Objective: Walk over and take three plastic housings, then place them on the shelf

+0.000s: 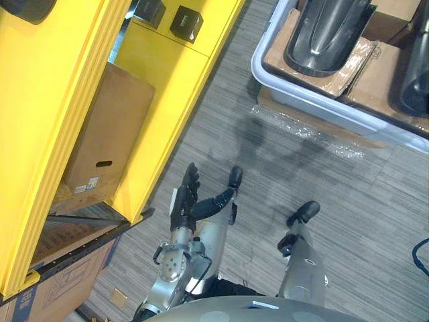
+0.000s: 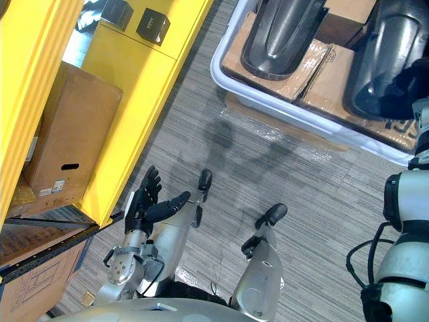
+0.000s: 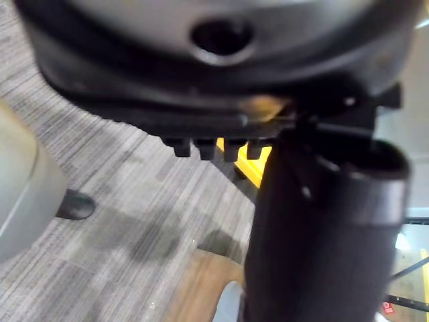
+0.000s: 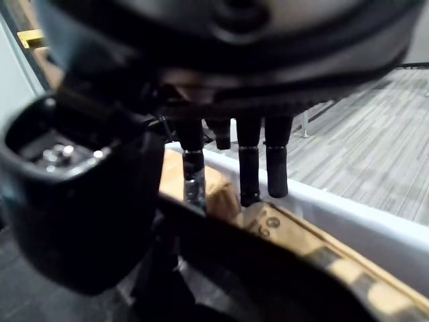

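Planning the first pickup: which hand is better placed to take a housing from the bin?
Probably right. The right hand is over the bin, fingers straight near a black housing; the left hand hangs open, low beside the yellow shelf, away from the bin.

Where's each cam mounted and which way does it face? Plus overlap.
Left eye: head, looking down at floor, yellow shelf, bin of housings; left hand shows.
Right eye: same head, slightly aside; adds right hand at the bin.
Left wrist: left arm, along its open hand toward floor and shelf.
Right wrist: right arm, along its open hand onto a housing and bin rim.
Shared: both eyes show shelf, bin, left hand.
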You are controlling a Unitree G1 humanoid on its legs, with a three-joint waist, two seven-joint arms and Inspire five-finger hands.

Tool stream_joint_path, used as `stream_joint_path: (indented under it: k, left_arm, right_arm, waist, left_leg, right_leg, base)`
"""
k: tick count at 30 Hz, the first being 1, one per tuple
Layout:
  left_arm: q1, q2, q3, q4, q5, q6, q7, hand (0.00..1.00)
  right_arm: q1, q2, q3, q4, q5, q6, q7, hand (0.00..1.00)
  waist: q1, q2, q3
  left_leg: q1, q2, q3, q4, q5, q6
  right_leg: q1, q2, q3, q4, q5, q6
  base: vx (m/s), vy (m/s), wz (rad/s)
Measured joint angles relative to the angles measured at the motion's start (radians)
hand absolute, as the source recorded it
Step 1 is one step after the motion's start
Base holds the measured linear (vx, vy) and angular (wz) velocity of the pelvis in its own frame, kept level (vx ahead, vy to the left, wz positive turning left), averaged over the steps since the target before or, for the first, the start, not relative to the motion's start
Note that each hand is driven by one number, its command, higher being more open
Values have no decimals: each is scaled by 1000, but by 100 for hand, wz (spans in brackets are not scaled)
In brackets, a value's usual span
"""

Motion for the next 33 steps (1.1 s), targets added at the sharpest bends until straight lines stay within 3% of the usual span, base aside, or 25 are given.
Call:
stream_joint_path:
  k: [6, 14, 19, 21, 23, 28, 30, 33]
  left_arm:
    - [11, 7, 30, -127, -42, -14, -27, 100]
    - [68, 21, 144, -242, -121, -48, -74, 100]
    - [89, 49, 185, -317, -121, -49, -107, 100]
    - [105, 55, 217, -355, -121, -49, -124, 100]
    - [109, 60, 220, -356, -121, -49, -136, 100]
    - [114, 89, 232, -418, -119, -47, -195, 100]
    - [95, 103, 233, -439, -116, -32, -214, 100]
    - [18, 142, 232, -452, -116, 54, -262, 100]
  right_arm:
    - [5, 5, -11, 56, 4, -15, 35, 0]
    - [77, 47, -13, 33, -37, -154, 15, 0]
    - [147, 73, -13, -70, -76, -203, -19, 0]
    - [200, 107, -13, -195, -77, -207, -30, 0]
    - [223, 114, -12, -247, -77, -206, -32, 0]
    - [313, 158, -17, -424, -142, -204, -91, 0]
    - [358, 189, -36, -473, -154, -200, -106, 0]
    - [428, 247, -46, -541, -195, -200, -115, 0]
  waist:
    - [-3, 1, -1]
    - [-26, -8, 5]
    - [-30, -46, 16]
    - [-39, -94, 15]
    - [-44, -105, 16]
    - [-57, -163, 0]
    - [-66, -181, -11]
    - [-84, -202, -46]
  left_leg:
    - [43, 0, -8, -38, 18, -4]
    - [140, 17, -11, -139, 63, -12]
    - [200, 43, -5, -196, 91, -26]
    - [238, 58, 11, -227, 103, -34]
    - [263, 63, 14, -235, 103, -34]
    - [326, 74, 41, -274, 113, -43]
    - [347, 77, 43, -296, 123, -45]
    - [369, 78, 53, -317, 129, -45]
  right_leg:
    - [30, 1, -13, 1, -7, -9]
    - [79, 9, -24, 11, -18, -24]
    - [107, 32, -21, 8, -22, -30]
    - [127, 48, -10, -6, -23, -32]
    - [145, 52, -9, -6, -25, -35]
    - [180, 67, 6, -14, -32, -37]
    - [196, 74, 5, -24, -32, -37]
    - [209, 77, 9, -34, -30, -34]
  base:
    - [-12, -5, 2]
    - [-23, -12, 0]
    - [-27, -40, -8]
    - [-25, -50, -21]
    - [-12, -38, -11]
    - [-30, -19, -13]
    - [0, 0, 0]
    - [11, -13, -7]
